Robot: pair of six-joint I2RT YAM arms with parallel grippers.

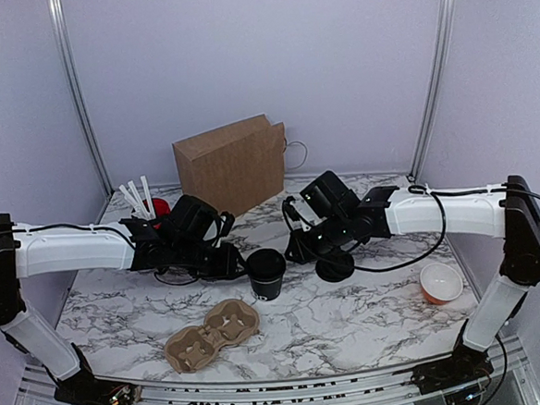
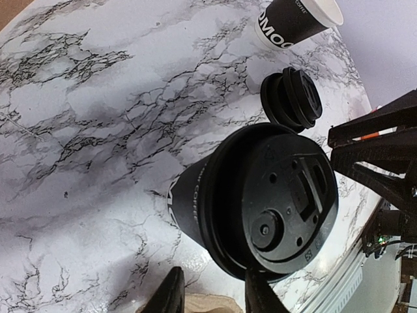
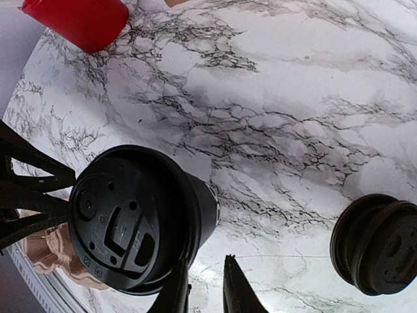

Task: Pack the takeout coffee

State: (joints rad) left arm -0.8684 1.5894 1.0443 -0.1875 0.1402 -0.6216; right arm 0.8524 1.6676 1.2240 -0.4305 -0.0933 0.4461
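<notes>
The takeout coffee (image 1: 267, 273) is a small black cup with a black lid, upright at the table's middle. My left gripper (image 1: 234, 261) is just left of it and my right gripper (image 1: 300, 247) just right of it. In the left wrist view the cup (image 2: 260, 195) fills the centre, and the gripper (image 2: 215, 295) is open and empty, with one finger (image 2: 259, 290) at the lid's rim. In the right wrist view the cup (image 3: 133, 222) is at the left, and the gripper (image 3: 205, 290) is open with a narrow, empty gap beside the cup.
A stack of black lids (image 1: 335, 267) lies right of the cup. A cardboard cup carrier (image 1: 212, 334) lies near the front. A brown paper bag (image 1: 233, 165) stands at the back. A red cup of white sticks (image 1: 154, 208) is back left. An open cup (image 1: 441, 283) is at the right.
</notes>
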